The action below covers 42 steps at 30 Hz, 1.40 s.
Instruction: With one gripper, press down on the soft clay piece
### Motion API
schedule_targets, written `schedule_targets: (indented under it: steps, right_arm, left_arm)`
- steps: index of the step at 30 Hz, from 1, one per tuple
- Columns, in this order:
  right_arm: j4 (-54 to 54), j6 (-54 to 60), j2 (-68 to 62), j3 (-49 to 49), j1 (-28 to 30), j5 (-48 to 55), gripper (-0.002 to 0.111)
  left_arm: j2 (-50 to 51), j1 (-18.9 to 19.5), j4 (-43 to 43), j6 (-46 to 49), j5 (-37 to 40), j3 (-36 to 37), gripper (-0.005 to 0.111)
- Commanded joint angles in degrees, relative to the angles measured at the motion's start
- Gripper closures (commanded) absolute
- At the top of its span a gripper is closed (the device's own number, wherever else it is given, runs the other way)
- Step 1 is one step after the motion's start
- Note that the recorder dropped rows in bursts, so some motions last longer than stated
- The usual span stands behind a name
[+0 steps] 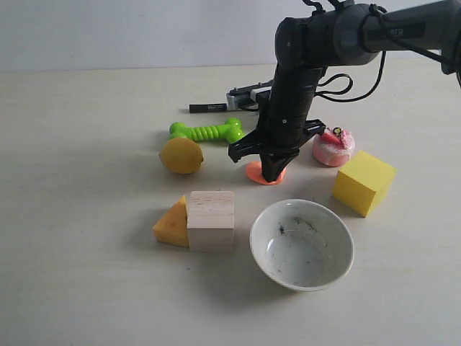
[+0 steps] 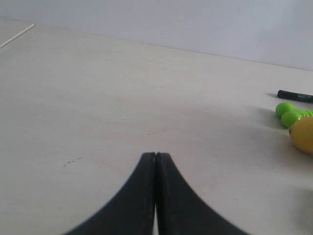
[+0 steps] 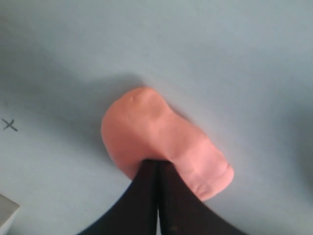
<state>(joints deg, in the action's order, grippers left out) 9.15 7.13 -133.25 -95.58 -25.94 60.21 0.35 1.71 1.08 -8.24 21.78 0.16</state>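
Touching soft clay piece (image 3: 146, 132), right jaws closed

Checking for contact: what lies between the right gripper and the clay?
Nothing visible: in the right wrist view, the shut right gripper touches the clay directly.

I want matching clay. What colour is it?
Salmon-orange; the clay shows best in right wrist view.

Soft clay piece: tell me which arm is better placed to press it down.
Right. The right gripper has its shut tips touching the soft clay piece, with the arm standing above it. The left gripper sits shut over the table, with the clay nowhere in its view.
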Motion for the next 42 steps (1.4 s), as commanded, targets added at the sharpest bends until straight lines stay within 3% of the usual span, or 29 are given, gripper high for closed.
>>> schedule_targets:
  steps: [1, 9, 17, 26, 42]
  right_arm:
    - [-3.5, 0.8, -6.1, 1.5, -0.1, -7.7, 0.108]
    - [-3.5, 0.8, -5.9, 1.5, -0.1, -7.7, 0.108]
    - [-3.3, 0.3, -3.9, 1.5, -0.1, -7.9, 0.088]
    - [-3.1, 0.3, -2.9, 1.5, -0.1, -8.9, 0.073]
    - [-2.0, 0.2, 0.6, 1.5, -0.1, -10.6, 0.073]
  left_arm:
    - [-0.3, 0.0, 0.0, -0.4, -0.9, -0.2, 0.107]
    - [-0.3, 0.0, 0.0, -0.4, -0.9, -0.2, 0.107]
    - [-0.3, 0.0, 0.0, -0.4, -0.9, -0.2, 0.107]
    - [-0.3, 0.0, 0.0, -0.4, -0.9, -0.2, 0.107]
    - [-0.3, 0.0, 0.0, -0.4, -0.9, -0.2, 0.107]
